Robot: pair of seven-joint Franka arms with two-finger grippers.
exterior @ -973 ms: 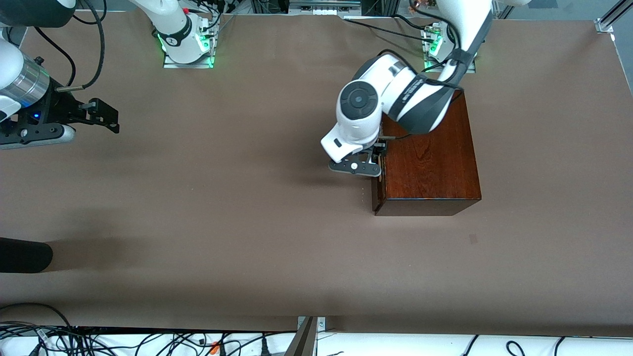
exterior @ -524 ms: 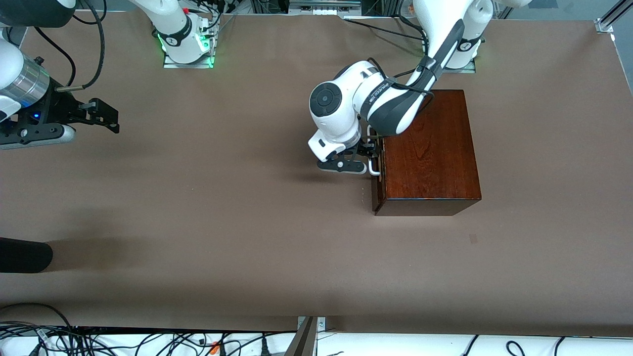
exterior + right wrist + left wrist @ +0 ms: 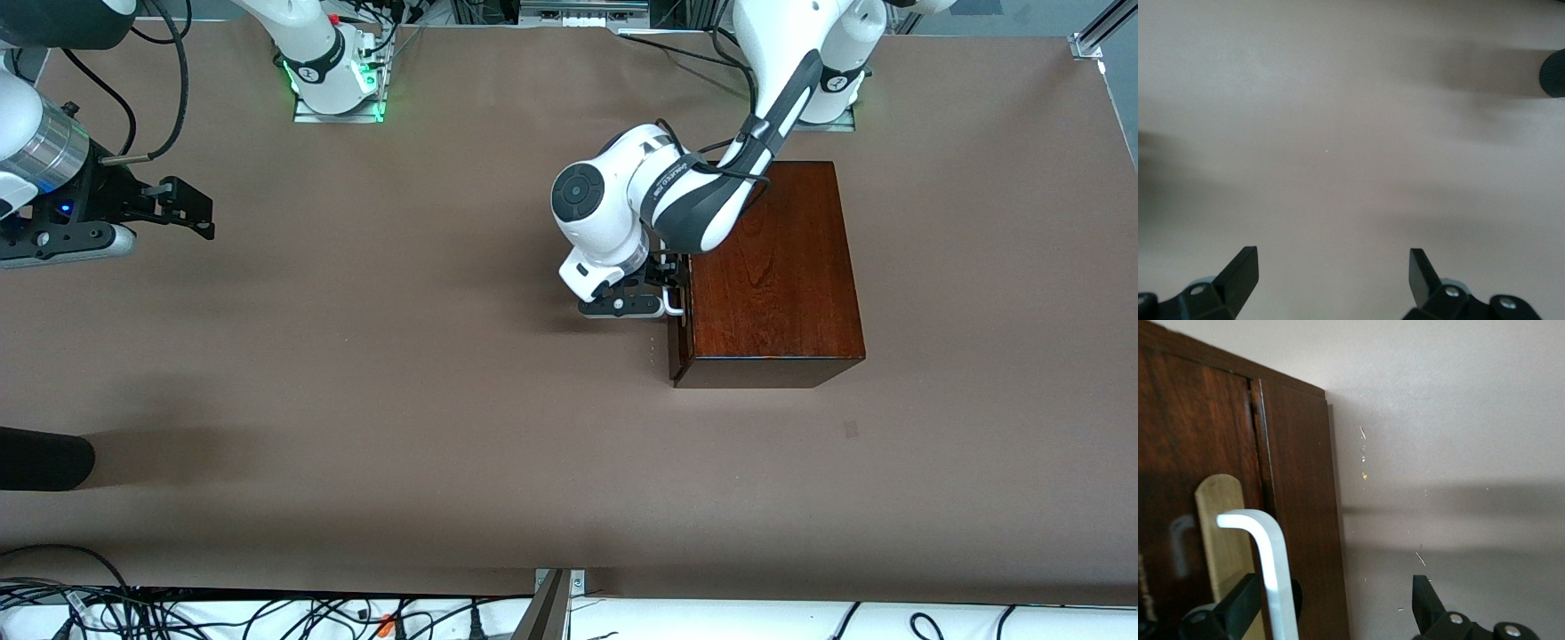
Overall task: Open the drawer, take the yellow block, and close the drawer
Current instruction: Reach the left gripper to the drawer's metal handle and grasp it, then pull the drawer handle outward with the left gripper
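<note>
Left wrist view: left gripper (image 3: 1338, 607) spread open, white handle (image 3: 1275, 567) of shut drawer (image 3: 1298, 520) beside one finger (image 3: 1238, 607); right gripper (image 3: 1331, 280) waited, open.

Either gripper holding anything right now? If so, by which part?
Nothing is held. The left gripper is open at the drawer front, one finger by the white handle. The right gripper waits open over bare table.

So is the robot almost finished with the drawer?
No, nothing is done yet. The drawer is shut. The left gripper is open at its white handle, ready to pull. The right gripper waits, open, over bare table. The yellow block isn't visible; taking it and closing remain.
</note>
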